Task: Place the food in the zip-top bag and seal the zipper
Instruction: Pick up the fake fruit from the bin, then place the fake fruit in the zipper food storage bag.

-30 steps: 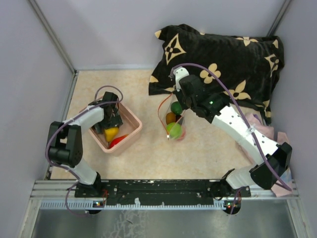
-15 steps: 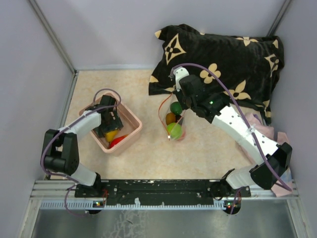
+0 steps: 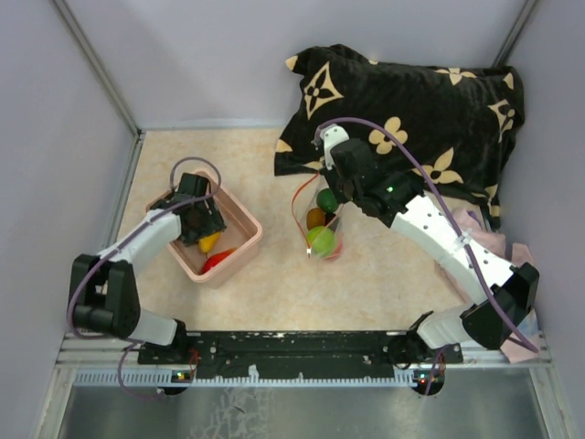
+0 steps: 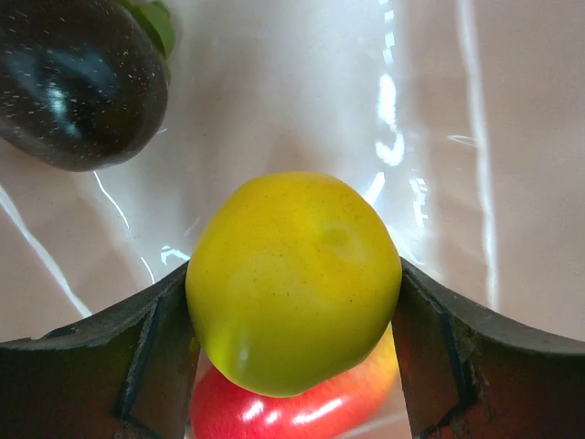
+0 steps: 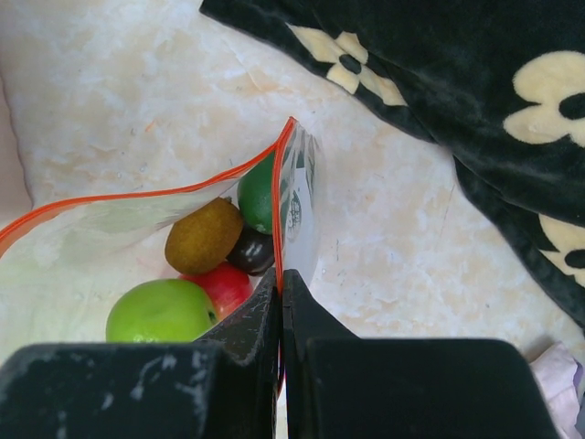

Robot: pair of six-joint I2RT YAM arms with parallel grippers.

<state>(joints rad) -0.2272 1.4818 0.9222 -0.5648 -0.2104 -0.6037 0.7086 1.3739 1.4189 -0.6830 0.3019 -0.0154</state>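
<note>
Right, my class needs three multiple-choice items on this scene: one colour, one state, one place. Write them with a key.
1. The zipper on the zip-top bag is: A blue; B red-orange; C white.
2. The right gripper is: A open; B holding a fruit; C shut on the zipper.
3. The yellow fruit lies: A in the pink bin; B in the bag; C in the right gripper.
Key: B, the strip shows red-orange; C, its fingers pinch the strip; A, pink walls surround it.
</note>
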